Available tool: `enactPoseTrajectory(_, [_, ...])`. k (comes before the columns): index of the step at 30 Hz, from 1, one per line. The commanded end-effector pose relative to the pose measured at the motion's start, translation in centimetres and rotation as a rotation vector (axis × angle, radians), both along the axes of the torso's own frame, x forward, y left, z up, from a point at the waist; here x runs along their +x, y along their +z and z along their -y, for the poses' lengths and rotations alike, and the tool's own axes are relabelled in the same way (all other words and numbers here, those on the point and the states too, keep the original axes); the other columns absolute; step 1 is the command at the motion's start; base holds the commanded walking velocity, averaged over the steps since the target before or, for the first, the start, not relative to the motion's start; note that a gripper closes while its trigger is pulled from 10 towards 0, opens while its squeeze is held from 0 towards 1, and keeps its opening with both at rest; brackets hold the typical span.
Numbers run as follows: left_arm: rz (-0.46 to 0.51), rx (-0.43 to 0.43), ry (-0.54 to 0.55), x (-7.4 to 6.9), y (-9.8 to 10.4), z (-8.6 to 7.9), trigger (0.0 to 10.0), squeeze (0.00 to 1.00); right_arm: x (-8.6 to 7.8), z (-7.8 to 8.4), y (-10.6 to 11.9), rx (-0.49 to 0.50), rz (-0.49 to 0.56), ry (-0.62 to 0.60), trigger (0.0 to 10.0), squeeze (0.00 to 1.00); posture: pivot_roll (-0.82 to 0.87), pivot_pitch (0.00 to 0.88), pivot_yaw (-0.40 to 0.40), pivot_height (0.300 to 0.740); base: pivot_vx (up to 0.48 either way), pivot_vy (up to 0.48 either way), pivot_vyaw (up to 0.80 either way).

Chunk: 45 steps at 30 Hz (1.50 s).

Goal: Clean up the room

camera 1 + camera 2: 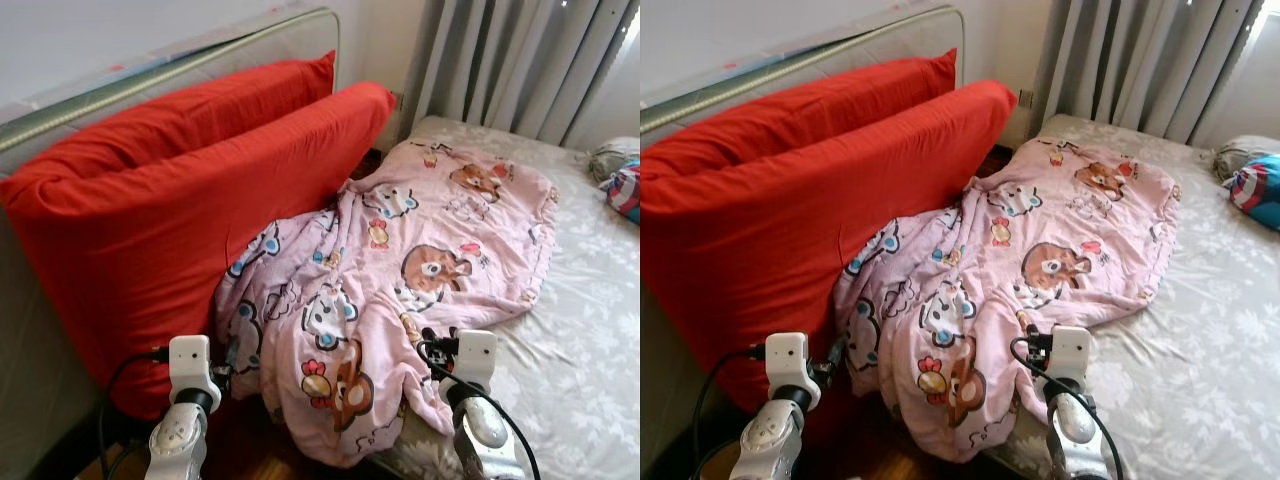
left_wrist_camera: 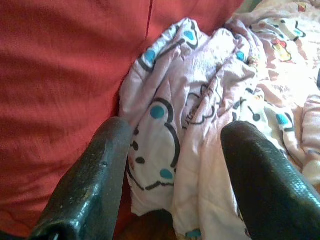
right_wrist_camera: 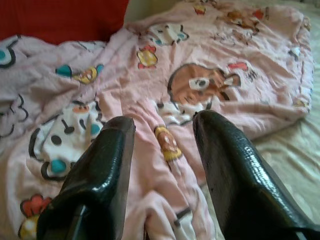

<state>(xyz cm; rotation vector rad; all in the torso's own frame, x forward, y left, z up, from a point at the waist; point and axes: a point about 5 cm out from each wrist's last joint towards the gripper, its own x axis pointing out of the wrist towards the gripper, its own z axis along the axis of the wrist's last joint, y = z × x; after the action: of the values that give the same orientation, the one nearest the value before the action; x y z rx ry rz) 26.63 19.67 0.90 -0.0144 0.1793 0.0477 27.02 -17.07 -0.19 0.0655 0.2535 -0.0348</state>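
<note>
A pink blanket (image 1: 400, 260) printed with cartoon animals lies crumpled across the head end of the bed, its near corner hanging over the bed's edge. One big red folded mattress leans against the headboard beside it. My left gripper (image 2: 175, 150) is open, its fingers (image 2: 95, 175) on either side of a fold of blanket next to the red mattress (image 2: 60, 75). My right gripper (image 3: 162, 145) is also open over the blanket (image 3: 200, 65), a ridge of cloth lying between its fingers (image 3: 225, 160). Both wrists (image 1: 190, 365) (image 1: 470, 360) sit at the blanket's near edge.
The bed has a pale grey flowered sheet (image 1: 590, 340). A grey and a blue-red cushion (image 1: 622, 185) lie at its far right. Grey curtains (image 1: 520, 60) hang behind, and a metal-framed headboard (image 1: 200, 55) runs along the left. Dark wooden floor (image 1: 250, 455) shows below.
</note>
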Motion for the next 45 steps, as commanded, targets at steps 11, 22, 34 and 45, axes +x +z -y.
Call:
enactPoseTrajectory(11, [0.004, -0.014, 0.004, 0.18, 0.18, 0.15, 10.0, 0.00, 0.17, -0.32, 0.15, -0.012, 0.004, 0.023, 10.0, 0.00, -0.10, 0.068, -0.033, 0.637, 0.000, 0.000, 0.00])
enactPoseTrajectory(22, [0.007, -0.024, -0.004, 0.26, 0.24, 0.42, 10.0, 0.00, 0.17, -0.34, -0.08, -0.005, -0.016, 0.027, 10.0, 0.00, -0.10, 0.070, -0.035, 0.637, 0.000, 0.000, 0.00])
enactPoseTrajectory(34, [-0.006, -0.033, -0.015, 0.20, 0.06, 0.59, 10.0, 0.00, -0.04, -0.67, -0.45, -0.003, -0.037, 0.049, 10.0, 0.00, -0.10, 0.070, -0.035, 0.637, 0.000, 0.000, 0.00])
enactPoseTrajectory(45, [-0.012, -0.036, -0.020, 0.23, 0.02, 0.69, 10.0, 0.00, -0.04, -0.62, -0.53, -0.005, -0.043, 0.045, 10.0, 0.00, -0.10, 0.070, -0.035, 0.637, 0.176, 0.000, 0.00])
